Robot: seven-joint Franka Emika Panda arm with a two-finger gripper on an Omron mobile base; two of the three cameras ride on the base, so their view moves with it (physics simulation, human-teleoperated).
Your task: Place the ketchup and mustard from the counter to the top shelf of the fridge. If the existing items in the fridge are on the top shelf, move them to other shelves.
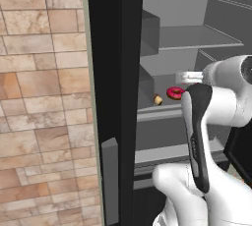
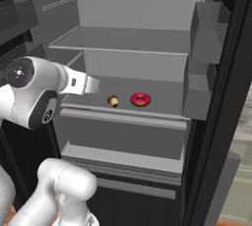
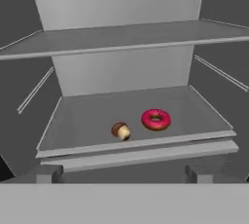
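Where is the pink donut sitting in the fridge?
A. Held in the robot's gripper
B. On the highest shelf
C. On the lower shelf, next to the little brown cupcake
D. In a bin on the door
C: the pink donut lies on the lower shelf beside the brown cupcake, while the top shelf above them is bare.
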